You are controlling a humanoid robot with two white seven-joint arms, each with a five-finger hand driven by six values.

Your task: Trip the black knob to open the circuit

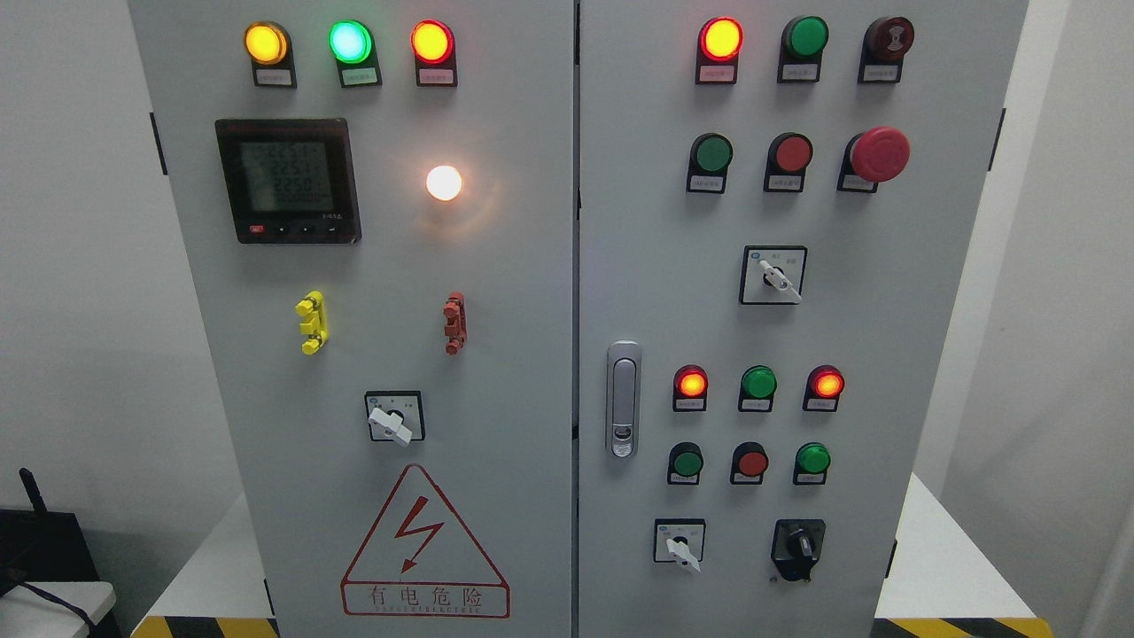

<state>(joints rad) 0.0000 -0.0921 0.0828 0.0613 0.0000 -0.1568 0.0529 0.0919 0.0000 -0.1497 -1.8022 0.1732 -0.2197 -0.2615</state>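
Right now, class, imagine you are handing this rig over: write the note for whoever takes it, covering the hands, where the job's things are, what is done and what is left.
Hands: neither the left nor the right hand is in the head view.
Job's things: the black knob sits at the lower right of the cabinet's right door, to the right of a white selector switch. Its handle appears to point roughly straight down.
Done: nothing visible; no hand is on or near the knob, and several indicator lamps are lit, such as the red lamp at the top of that door.
Left: bring a hand to the knob, grip it and turn it to trip the circuit.
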